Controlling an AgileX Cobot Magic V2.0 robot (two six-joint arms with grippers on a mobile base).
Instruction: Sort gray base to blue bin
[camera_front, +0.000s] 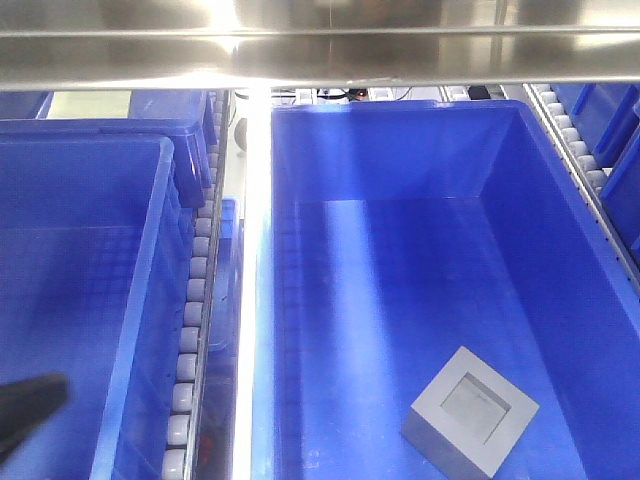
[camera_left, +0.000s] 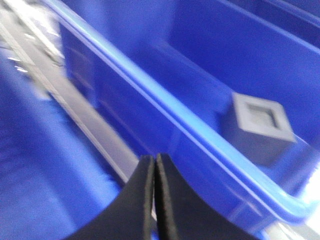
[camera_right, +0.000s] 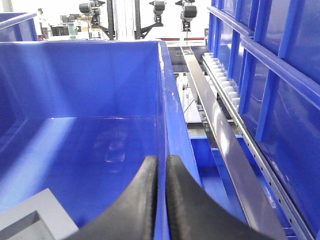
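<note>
1. No brand, label or readable writing shows on the gray base, the blue bin or anything around them.
2. The gray base lies on the floor of the blue bin, recessed face up, turned corner-on to the bin walls, touching neither of my grippers.
3. From my left gripper the gray base sits ahead and to the right, beyond the bin's rolled rim. That view is blurred; edges of the block are soft.
4. My left gripper's fingers meet at the tips, with nothing between them. It hangs outside the bin wall, above a metal rail.
5. In the front view only a dark tip of that arm shows at the lower left, over a neighbouring blue tote; the rest is cut off.
6. My right gripper has its fingers nearly together, only a thin slit between them, nothing held. It sits over the bin's right wall.
7. From the right gripper the gray base is low to the left, cropped by the frame's corner.
8. A roller track runs ahead and right of my right gripper.
9. A steel beam runs just above the bin's far rim in the front view.
</note>
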